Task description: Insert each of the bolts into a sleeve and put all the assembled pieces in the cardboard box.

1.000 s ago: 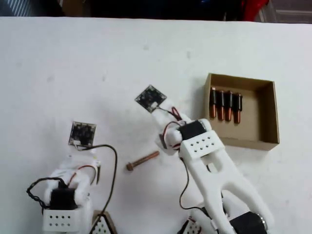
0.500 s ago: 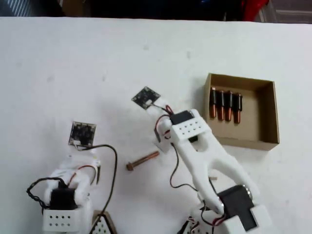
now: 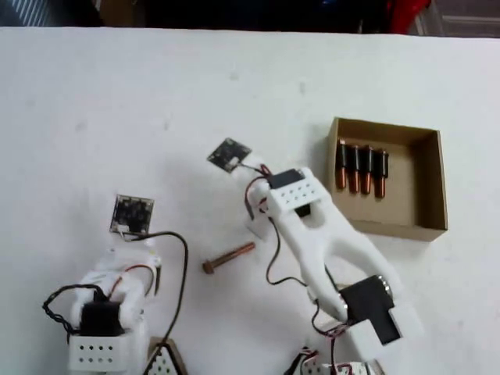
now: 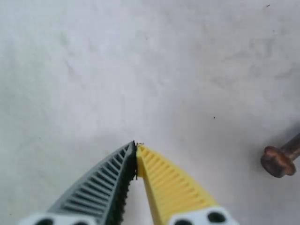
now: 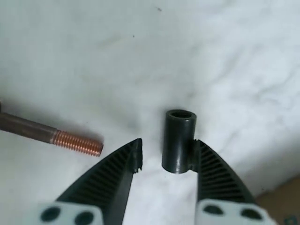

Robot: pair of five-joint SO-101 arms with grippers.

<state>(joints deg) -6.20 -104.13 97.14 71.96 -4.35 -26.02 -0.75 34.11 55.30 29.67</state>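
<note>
Ribbed right pincer (image 5: 166,151) flanks a smooth black cylindrical sleeve (image 5: 178,140).

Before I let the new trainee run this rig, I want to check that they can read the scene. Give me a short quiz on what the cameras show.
1. True or false: the left gripper is shut on the bolt.
2. How many assembled pieces lie in the cardboard box?
3. The black sleeve at the right gripper is: A) lying flat, B) standing upright between the open fingers, C) threaded onto the bolt.

Key
1. False: it is shut on nothing, and the bolt lies loose on the table.
2. Four, side by side.
3. B.
</note>
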